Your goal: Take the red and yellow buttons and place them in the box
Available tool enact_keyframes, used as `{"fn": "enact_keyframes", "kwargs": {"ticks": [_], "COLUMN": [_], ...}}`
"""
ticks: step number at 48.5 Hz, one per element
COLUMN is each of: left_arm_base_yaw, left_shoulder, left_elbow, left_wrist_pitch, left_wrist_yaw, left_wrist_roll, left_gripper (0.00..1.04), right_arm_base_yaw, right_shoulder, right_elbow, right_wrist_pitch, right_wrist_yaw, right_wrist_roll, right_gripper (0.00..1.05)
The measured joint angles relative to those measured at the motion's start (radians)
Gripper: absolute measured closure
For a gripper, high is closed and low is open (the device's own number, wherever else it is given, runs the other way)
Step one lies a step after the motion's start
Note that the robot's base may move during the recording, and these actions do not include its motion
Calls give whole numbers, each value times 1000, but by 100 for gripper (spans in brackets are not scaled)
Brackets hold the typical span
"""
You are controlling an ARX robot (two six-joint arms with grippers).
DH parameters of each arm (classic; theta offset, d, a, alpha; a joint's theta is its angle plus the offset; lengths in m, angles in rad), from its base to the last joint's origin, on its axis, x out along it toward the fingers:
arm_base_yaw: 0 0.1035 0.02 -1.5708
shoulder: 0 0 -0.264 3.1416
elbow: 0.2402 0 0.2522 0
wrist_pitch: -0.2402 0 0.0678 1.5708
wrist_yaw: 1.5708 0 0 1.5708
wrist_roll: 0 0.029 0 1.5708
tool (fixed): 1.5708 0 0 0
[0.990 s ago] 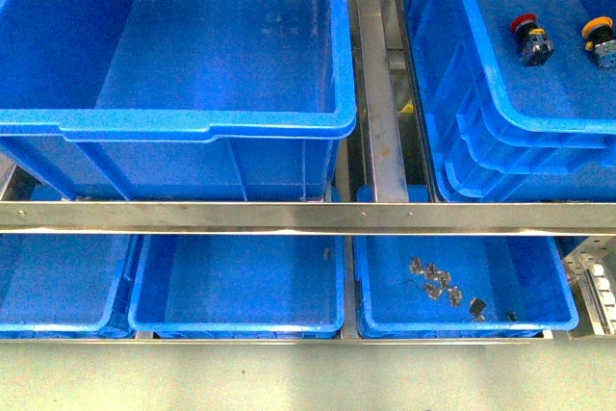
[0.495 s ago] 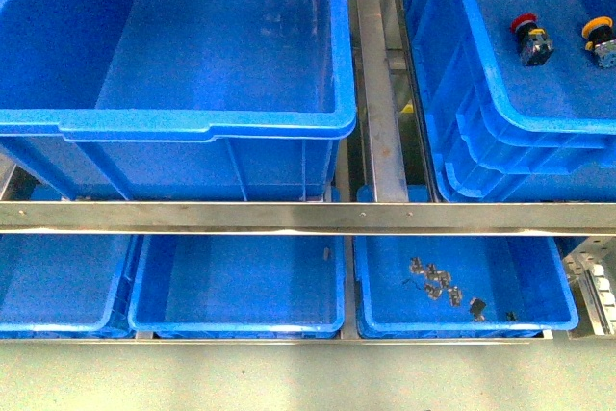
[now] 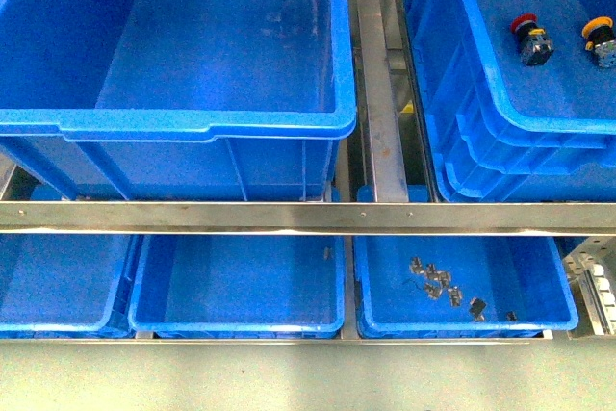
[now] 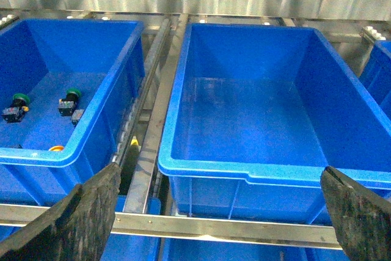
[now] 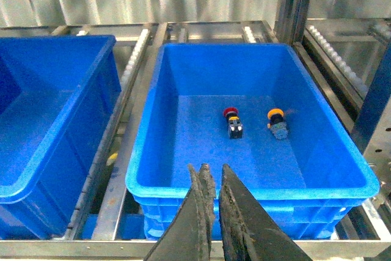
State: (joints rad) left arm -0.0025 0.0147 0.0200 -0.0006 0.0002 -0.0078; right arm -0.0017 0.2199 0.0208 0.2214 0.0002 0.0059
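Red and yellow buttons wait in the right-hand bin; nothing has been picked yet.

The red button and the yellow button lie side by side but apart on the floor of the stacked blue bin at the right, red to the left of yellow. The box, the large deep crate to the left across a metal rail, looks bare inside. The right gripper hangs at the bin's near rim, its jaws narrowed to a slim gap with nothing between them. The left gripper faces the box with its jaws spread wide and empty. I judge the reach is the step in hand: next, the right gripper must widen, pass the rim and drop over one cap. Green-capped buttons in a bin left of the box are not wanted.
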Motion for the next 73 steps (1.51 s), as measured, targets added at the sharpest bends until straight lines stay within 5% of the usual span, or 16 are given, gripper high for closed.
{"fn": "enact_keyframes", "kwargs": {"ticks": [10, 16, 34, 60, 73], "left_arm_base_yaw": [0, 0, 0, 0, 0], "left_shoulder": [0, 0, 0, 0, 0], "left_elbow": [0, 0, 0, 0, 0], "left_wrist_pitch": [0, 0, 0, 0, 0], "left_wrist_yaw": [0, -1, 0, 0, 0], "left_wrist_roll": [0, 0, 0, 0, 0], "left_gripper": [8, 8, 8, 8, 8], "right_arm_base_yaw": [0, 0, 0, 0, 0], "right_shoulder": [-43, -184, -215, -215, -215], "right_elbow": [0, 0, 0, 0, 0], "right_wrist_pitch": [-43, -210, -220, -220, -220], "right_wrist_yaw": [0, 1, 0, 0, 0], "right_wrist_roll": [0, 0, 0, -2, -2], "right_gripper": [101, 101, 101, 6, 6]}}
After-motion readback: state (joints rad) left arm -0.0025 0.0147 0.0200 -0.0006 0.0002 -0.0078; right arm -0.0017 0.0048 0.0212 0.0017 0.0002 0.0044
